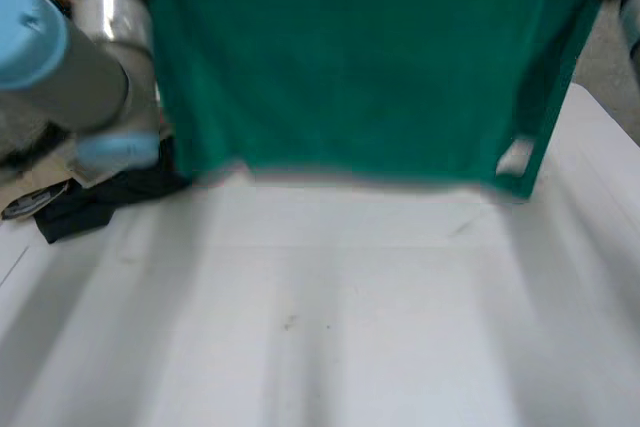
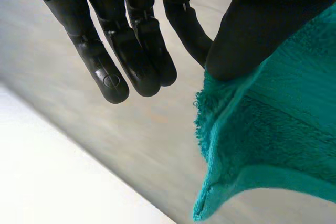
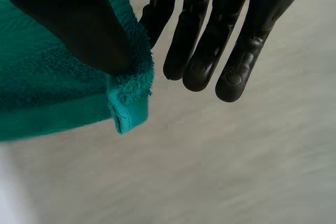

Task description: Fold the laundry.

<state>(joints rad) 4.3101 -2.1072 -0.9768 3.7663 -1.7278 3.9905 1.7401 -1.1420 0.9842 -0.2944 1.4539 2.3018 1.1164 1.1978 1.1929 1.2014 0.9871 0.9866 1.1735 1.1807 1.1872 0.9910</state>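
A green towel (image 1: 360, 67) hangs spread out above the white table (image 1: 330, 327), its lower edge just above the tabletop at the far side. In the left wrist view my left hand (image 2: 252, 30) pinches one top corner of the towel (image 2: 273, 129) between thumb and a curled finger, while the other fingers (image 2: 131, 56) stay straight beside it. In the right wrist view my right hand (image 3: 73, 19) pinches the other top corner of the towel (image 3: 52, 93) the same way, with its remaining fingers (image 3: 210, 40) straight. My left arm (image 1: 70, 57) rises at the left of the towel.
A dark garment (image 1: 100, 197) lies crumpled on the table's far left, under my left arm. The near half of the table is bare white surface.
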